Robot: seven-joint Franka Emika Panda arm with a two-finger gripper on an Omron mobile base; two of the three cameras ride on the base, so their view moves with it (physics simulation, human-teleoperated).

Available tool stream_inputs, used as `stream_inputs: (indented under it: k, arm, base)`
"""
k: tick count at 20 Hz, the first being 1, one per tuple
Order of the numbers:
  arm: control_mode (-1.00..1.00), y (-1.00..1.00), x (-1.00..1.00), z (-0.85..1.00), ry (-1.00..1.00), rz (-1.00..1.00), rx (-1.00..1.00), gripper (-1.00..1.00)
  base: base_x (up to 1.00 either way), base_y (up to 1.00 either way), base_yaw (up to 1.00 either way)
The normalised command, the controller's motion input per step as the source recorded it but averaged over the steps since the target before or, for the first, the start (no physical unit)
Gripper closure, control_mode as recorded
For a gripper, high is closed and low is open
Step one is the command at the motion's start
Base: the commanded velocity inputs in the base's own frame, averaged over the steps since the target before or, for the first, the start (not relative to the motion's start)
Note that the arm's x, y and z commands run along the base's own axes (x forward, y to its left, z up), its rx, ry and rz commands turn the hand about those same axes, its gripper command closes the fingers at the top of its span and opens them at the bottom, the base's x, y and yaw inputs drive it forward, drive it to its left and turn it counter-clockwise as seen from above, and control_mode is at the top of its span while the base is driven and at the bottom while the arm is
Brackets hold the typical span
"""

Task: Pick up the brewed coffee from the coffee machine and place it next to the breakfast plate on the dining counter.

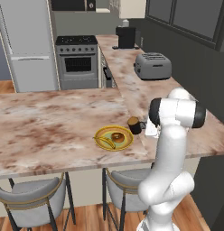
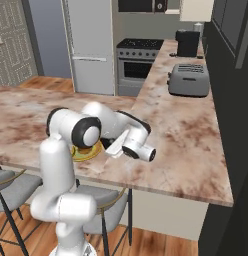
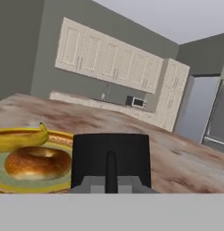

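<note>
Left base view: I read no legible writing anywhere. The small black mug of orange-brown coffee is held tilted over the pink-brown marbled stone table, just right of the round yellow plate carrying donut and banana. The end effector is clamped on the mug's handle. The black coffee machine sits far back.

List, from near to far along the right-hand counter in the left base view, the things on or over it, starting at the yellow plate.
Breakfast plate → black mug of coffee → silver toaster → black coffee machine.
</note>
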Motion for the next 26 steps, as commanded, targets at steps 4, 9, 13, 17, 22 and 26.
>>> stream_inputs:
  k: [4, 9, 13, 17, 22, 26]
  arm:
    - [-1.0, -0.15, 0.57, -0.45, 0.05, 0.0, 0.13, 1.0]
    - [-1.0, -0.12, 0.66, -0.42, 0.03, 0.0, 0.09, 1.0]
    - [-1.0, -0.02, 0.57, -0.53, 0.01, 0.0, 0.01, 1.0]
    - [-1.0, 0.0, 0.29, -0.56, 0.03, 0.0, -0.03, 1.0]
    - [-1.0, 0.0, 0.0, -0.14, 0.03, 0.0, -0.06, 1.0]
    - [-1.0, 0.0, -0.38, 0.05, 0.0, 0.0, -0.11, 1.0]
  base:
    - [0.0, 0.0, 0.0]
    - [0.0, 0.0, 0.0]
    - [0.0, 0.0, 0.0]
    - [0.0, 0.0, 0.0]
    - [0.0, 0.0, 0.0]
    - [0.0, 0.0, 0.0]
